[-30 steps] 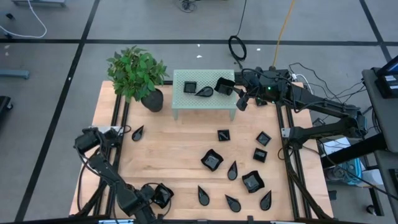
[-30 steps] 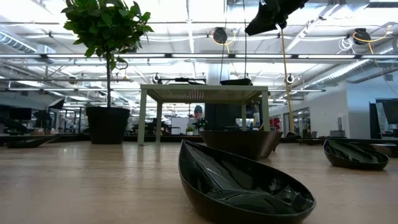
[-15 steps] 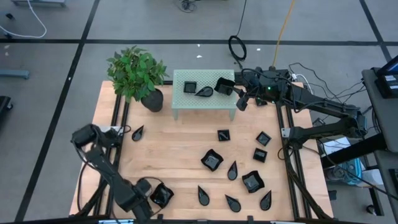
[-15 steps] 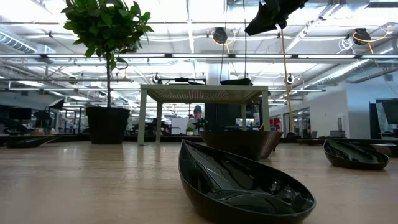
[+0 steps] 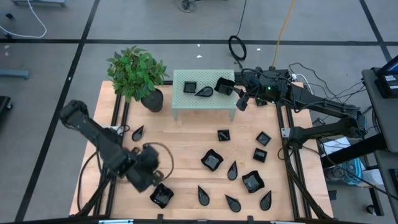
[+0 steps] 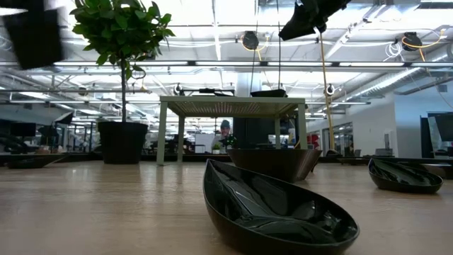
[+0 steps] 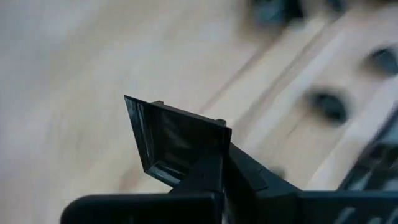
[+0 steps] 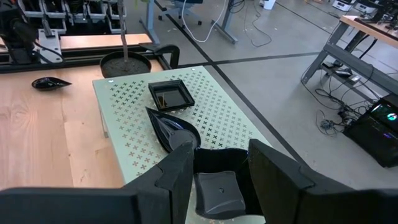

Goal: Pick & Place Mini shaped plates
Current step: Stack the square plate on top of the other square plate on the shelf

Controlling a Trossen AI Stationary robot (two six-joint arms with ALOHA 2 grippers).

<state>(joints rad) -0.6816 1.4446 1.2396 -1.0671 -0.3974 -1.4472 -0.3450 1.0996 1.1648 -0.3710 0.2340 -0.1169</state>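
Observation:
Several glossy black mini plates lie on the wooden table [image 5: 180, 149], mostly on its right half, with one teardrop [image 5: 137, 132] at the left. A flat square plate [image 8: 169, 94] and a teardrop plate [image 8: 171, 130] rest on the green perforated stand [image 5: 186, 102]. My right gripper [image 8: 217, 168] hovers over the stand's right end, part open above a square plate [image 5: 224, 85]. My left gripper [image 7: 214, 165] is above the near-left part of the table, shut on another square plate [image 5: 161, 196]. My left gripper pinches the square plate by one edge [image 7: 208, 152]. The plate stands out beyond the fingertips with a corner [image 7: 127, 99] pointing away. The wrist view shows it against the blurred table. It is lifted clear. My right gripper is empty, its two fingers parted above the square plate. The fingers slant down from the table's right. The plate rests on the stand's right end.
A potted plant [image 5: 138, 73] stands at the far-left corner beside the stand. Scattered plates, such as a wavy square [image 5: 212, 160] and a teardrop [image 5: 232, 170], fill the right and near middle. Bare wood lies in the left middle. Cables run beyond the far edge.
My left arm has risen and swung toward the table's far-left, its elbow moving outward, and its wrist view is blurred by the motion. It now shows at the top left of the low view. My right arm and the plate below it have kept still.

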